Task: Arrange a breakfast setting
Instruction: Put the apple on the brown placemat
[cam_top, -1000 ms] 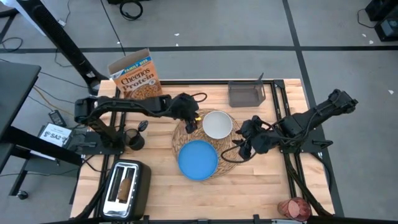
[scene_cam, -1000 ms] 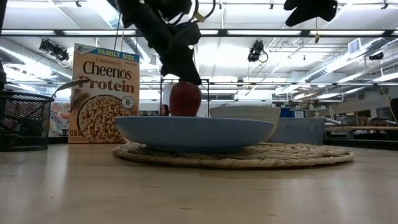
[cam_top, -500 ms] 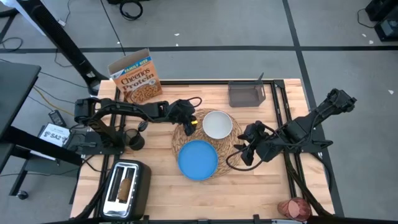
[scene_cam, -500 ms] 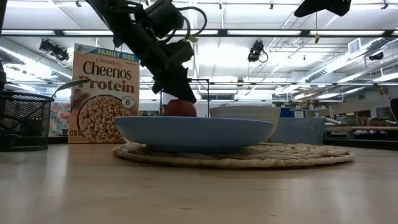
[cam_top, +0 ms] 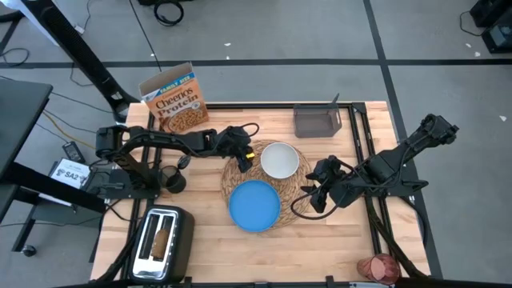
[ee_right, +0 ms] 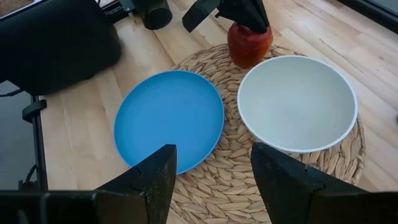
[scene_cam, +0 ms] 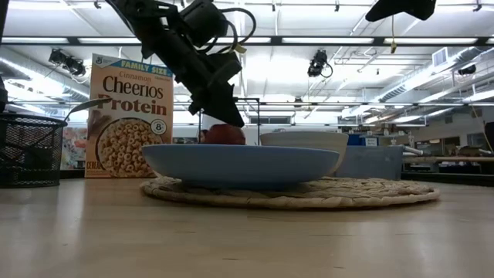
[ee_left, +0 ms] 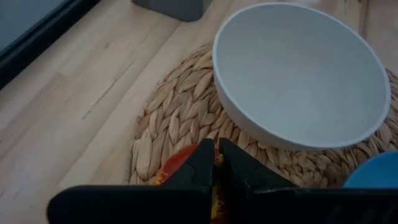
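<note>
Apple: red apple [ee_right: 248, 42] sits on the far left edge of the woven placemat [cam_top: 294, 198], just beside the white bowl [cam_top: 280, 160]. In the high view it's near frame center, mostly hidden under the gripper.
Left gripper: left gripper [ee_right: 233, 14] is right on top of the apple, fingers pinched nearly together over its top. Can't really tell if it's gripping it or just resting there.
Bowl: empty, upper part of the mat, touching nothing but the straw as far as I can see.
Plate: blue plate [cam_top: 254, 205] on the lower left of the mat, also empty, close to the bowl.
Right gripper: right gripper [cam_top: 313, 194] hangs over the mat's right edge, fingers spread wide, holding nothing.
Cereal: Cheerios box [cam_top: 175, 99] stands upright at the table's upper left corner.
Toaster: black toaster [cam_top: 161, 240] at lower left with a toast slice [cam_top: 163, 238] in its slot.
Glass: pink drink glass [cam_top: 378, 268] at the lower right edge.
</note>
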